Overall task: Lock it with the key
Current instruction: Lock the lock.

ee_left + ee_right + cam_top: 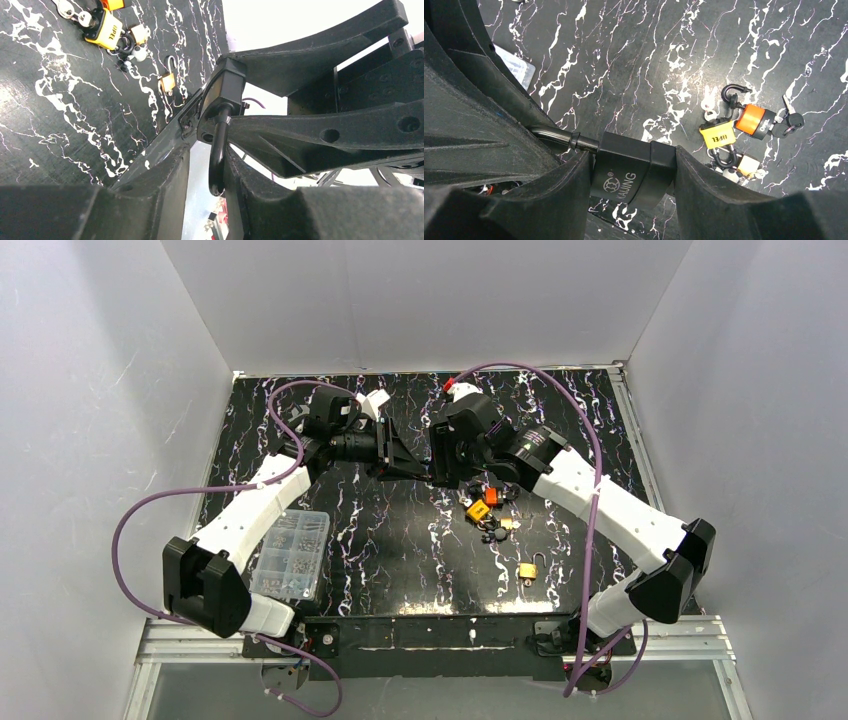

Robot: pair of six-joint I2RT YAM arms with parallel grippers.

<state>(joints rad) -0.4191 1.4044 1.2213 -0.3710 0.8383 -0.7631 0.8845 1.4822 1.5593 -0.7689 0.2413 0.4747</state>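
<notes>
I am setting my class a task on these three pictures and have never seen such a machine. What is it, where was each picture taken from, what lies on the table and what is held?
These are two robot arms bolted at the near edge of a table. One picture looks down from above; the other two come from a camera on each wrist. The right gripper clamps the body of a black padlock. The fingers of the left gripper straddle the padlock's shackle; whether they pinch it is unclear. On the table lie a clear parts box, a bunch of coloured padlocks with keys and a brass padlock.
</notes>
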